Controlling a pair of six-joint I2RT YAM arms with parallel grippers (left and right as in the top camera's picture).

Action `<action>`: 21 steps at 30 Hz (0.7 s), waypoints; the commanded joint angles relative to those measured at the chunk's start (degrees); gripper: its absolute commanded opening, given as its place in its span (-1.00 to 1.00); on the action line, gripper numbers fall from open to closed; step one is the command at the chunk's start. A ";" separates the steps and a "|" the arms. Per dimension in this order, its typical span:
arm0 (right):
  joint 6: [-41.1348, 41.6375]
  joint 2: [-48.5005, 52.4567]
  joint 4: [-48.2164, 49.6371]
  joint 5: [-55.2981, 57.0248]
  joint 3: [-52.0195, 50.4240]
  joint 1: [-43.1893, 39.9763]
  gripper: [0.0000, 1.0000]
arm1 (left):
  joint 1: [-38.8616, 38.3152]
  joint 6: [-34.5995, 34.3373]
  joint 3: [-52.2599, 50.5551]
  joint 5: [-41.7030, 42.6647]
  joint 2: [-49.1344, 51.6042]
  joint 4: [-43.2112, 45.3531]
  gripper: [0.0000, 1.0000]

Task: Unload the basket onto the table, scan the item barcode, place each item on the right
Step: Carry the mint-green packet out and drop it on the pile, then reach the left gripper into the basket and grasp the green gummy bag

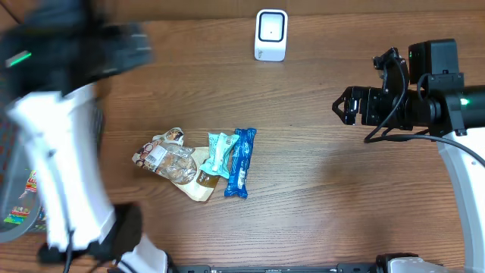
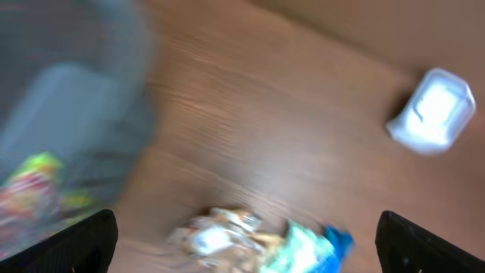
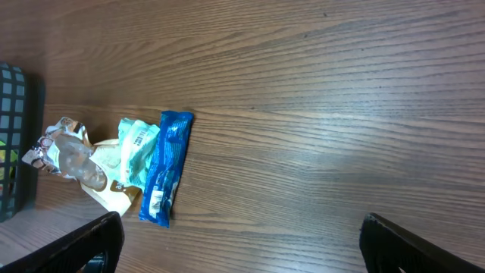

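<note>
Our left claw (image 2: 248, 246) stands wide open with nothing in it; its arm is a blur over the left side of the worktop (image 1: 318, 197). Our right claw (image 3: 246, 244) is spread just as wide and is empty, hanging over bare wood at the right. The items lie in a small heap left of centre: a blue packet (image 1: 241, 163) touching a teal packet (image 1: 221, 152), beside a clear snack bag (image 1: 170, 158). The white scanner (image 1: 270, 34) stands well apart at the far edge, and a dark basket (image 3: 14, 136) sits at the left
</note>
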 commanded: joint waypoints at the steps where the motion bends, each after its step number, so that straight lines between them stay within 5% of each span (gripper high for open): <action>1: -0.26 -0.22 0.20 -0.13 1.33 0.28 1.00 | 11.30 1.97 -3.69 0.48 -8.09 -0.48 1.00; 10: -0.24 -0.22 0.59 -0.15 1.33 0.28 1.00 | 44.59 -5.20 -30.53 1.03 -17.88 7.87 0.99; 16: -0.24 -0.22 0.50 -0.15 1.33 0.28 1.00 | 46.53 -3.89 -45.38 5.81 -14.49 22.93 1.00; 21: -0.24 -0.22 0.37 -0.15 1.33 0.28 1.00 | 46.07 -3.93 -51.30 5.05 -8.83 26.56 0.99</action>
